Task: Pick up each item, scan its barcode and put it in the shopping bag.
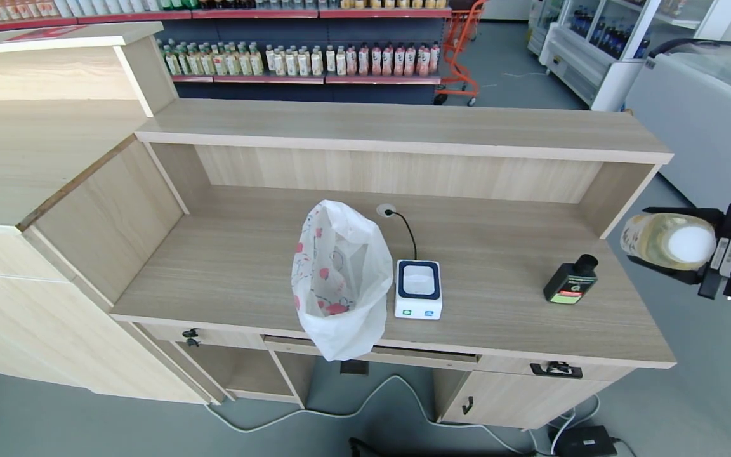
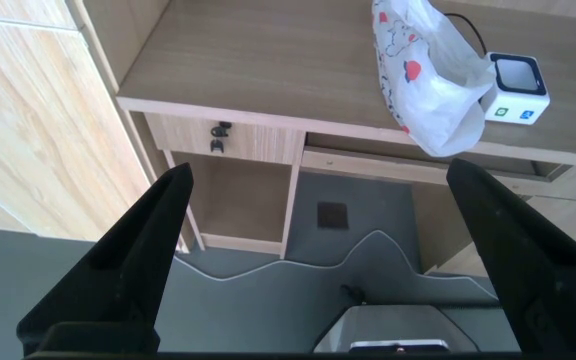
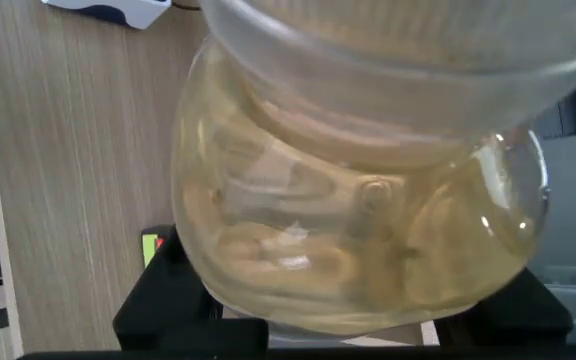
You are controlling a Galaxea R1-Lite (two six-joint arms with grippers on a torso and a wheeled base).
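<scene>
Two items are waiting to be scanned: one clear bottle (image 1: 648, 238) of pale yellow liquid with a white cap, and one small dark bottle (image 1: 570, 280) with a black cap. The right gripper (image 1: 673, 242) is clamping the clear bottle round its body and holding it on its side in the air, just off the right end of the counter (image 1: 499, 254), cap pointing back towards the robot.

Judging by how full it is looking, this bottle is going to feel fairly heavy, and its smooth rounded wall is likely to be slippery. Taking it across the widest part of the body, as the jaws are doing, is looking like the safest hold. Whether it is glass or plastic is hard to tell from the close wrist view, so gentle handling is making sense.

The dark bottle is standing tilted on the counter, well apart from the one scanner (image 1: 418, 289), which is sitting just beside the one white shopping bag (image 1: 340, 279). The left gripper (image 2: 318, 170) is hanging with its jaws spread wide, grasping nothing, low in front of the counter.
</scene>
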